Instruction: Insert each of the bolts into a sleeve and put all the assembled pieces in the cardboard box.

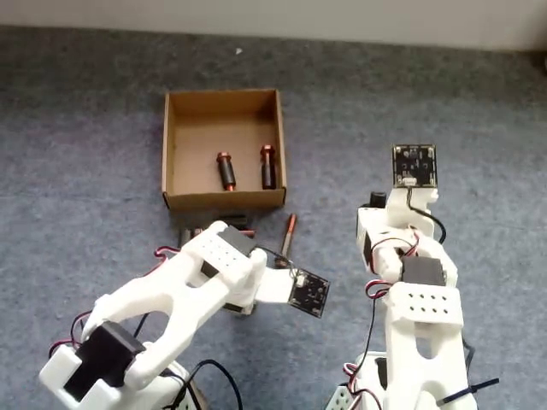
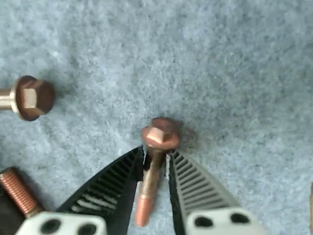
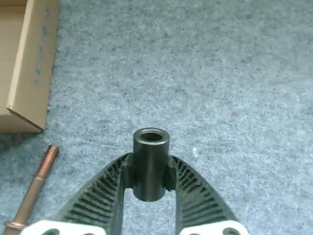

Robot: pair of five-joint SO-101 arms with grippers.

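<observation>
The left gripper (image 2: 156, 155) is closing on the shank of a bolt (image 2: 159, 134), head projecting past the fingertips (image 2: 128, 171) — a second bolt (image 2: 29, 97) lies nearby. The right gripper (image 3: 149, 161) grips a dark sleeve (image 3: 150, 144), bore facing away from the wrist; a loose bolt (image 3: 32, 191) lies beside it, and the cardboard box (image 3: 29, 63) sits farther out — two assembled pieces (image 1: 226, 171) inside.

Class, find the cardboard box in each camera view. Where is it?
High view: cardboard box upper centre-left, open top.
Right wrist view: box wall beyond the loose bolt.
Left wrist view: bolt between the fingers on grey carpet instead.
Shared landmark: the loose bolt beside the box's corner, high and right wrist views.
</observation>
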